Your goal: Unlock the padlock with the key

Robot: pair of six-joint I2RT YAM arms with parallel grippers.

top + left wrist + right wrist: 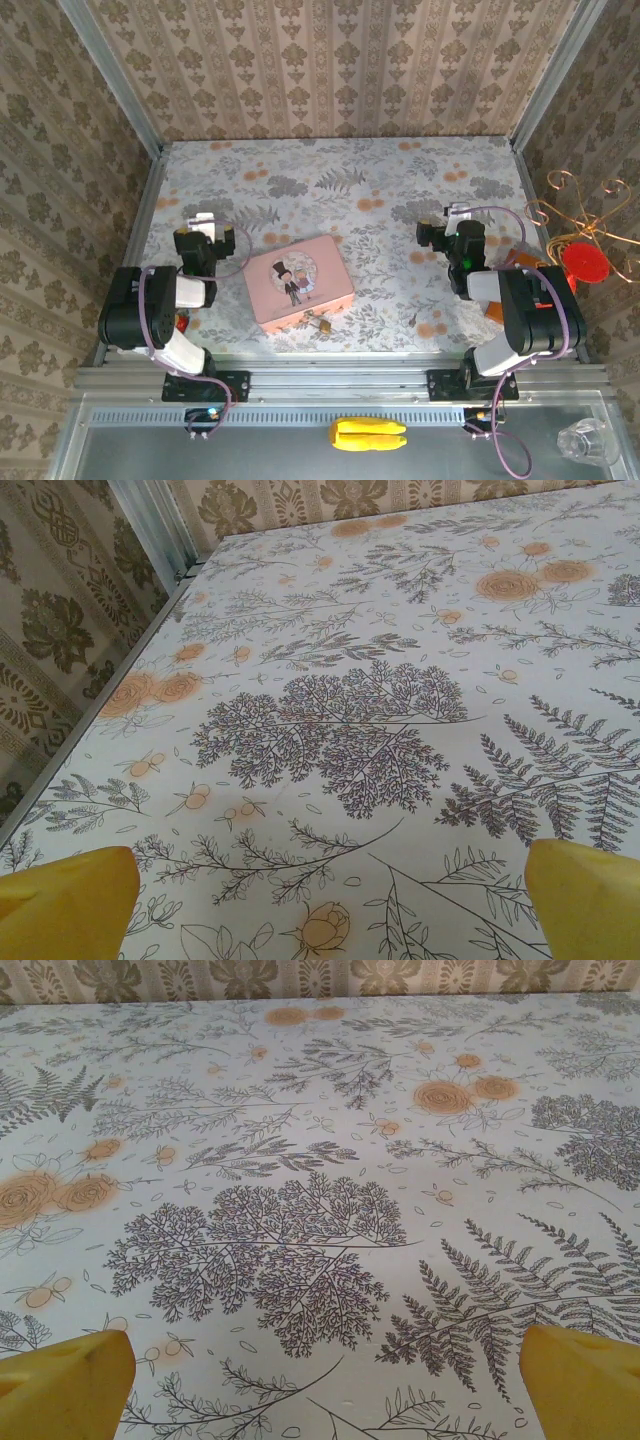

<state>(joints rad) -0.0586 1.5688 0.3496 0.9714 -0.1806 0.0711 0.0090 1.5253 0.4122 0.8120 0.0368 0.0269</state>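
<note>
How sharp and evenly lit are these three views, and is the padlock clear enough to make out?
Top external: bright, fairly even light; the padlock by the pink tin is tiny and short on detail. Left wrist: floral tablecloth sharp, yellow fingertips blurred at the bottom corners. Right wrist: likewise, yellow fingertips soft, tablecloth crisp.

The padlock (pixel 322 322) lies before the tin (pixel 298 283), key (pixel 411 319) to its right.

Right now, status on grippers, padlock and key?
Left gripper open, empty; right gripper same. Small brass padlock at near edge of pink rectangular tin. Thin dark-grey key on table, right of it.
</note>
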